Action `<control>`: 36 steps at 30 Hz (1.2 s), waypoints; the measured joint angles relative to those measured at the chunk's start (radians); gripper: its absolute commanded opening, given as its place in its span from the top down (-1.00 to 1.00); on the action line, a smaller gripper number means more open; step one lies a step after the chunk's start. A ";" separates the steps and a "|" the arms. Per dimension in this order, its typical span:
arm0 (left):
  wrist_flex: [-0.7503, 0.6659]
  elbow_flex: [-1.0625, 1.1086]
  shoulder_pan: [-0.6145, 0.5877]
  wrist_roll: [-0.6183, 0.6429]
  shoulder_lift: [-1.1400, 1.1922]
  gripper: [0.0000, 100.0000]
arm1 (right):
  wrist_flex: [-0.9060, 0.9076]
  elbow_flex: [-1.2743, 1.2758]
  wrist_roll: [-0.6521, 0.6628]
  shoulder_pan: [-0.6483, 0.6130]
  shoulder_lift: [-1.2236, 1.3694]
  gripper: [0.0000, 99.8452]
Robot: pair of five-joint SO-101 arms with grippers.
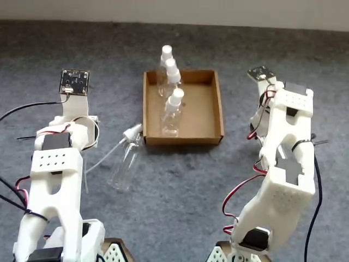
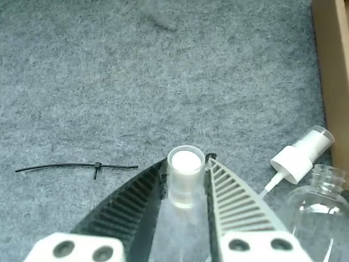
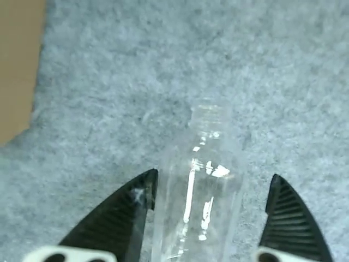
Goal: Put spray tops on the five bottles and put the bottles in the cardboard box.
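Being clamped by the left gripper (image 2: 186, 161) is a white plastic spray top (image 2: 184, 185); a clear bottle (image 3: 199, 191) is being straddled by the wide right gripper (image 3: 214, 176).

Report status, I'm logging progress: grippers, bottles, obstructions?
Left gripper shut on spray top. Right gripper open around uncapped bottle. Three capped bottles in box. Cable tie lies aside.

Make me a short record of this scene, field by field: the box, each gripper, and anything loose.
box: three topped bottles inside
left gripper: shut on a spray top
right gripper: open around an uncapped bottle
carpet: open bottle and loose top beside the box
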 measured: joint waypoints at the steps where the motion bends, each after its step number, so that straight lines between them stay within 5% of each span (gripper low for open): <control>1: 0.000 0.000 0.000 0.000 0.000 0.79 | 0.000 0.000 0.000 0.000 0.000 0.46; 11: 0.000 0.000 0.038 0.000 0.000 0.79 | -0.038 0.000 -0.035 -0.058 0.000 0.69; 19: 0.000 0.000 0.038 0.000 0.000 0.79 | -0.038 0.000 -0.044 -0.049 0.000 0.54; 36: 0.000 0.000 0.038 0.000 0.000 0.79 | -0.038 0.028 -0.017 -0.017 0.000 0.59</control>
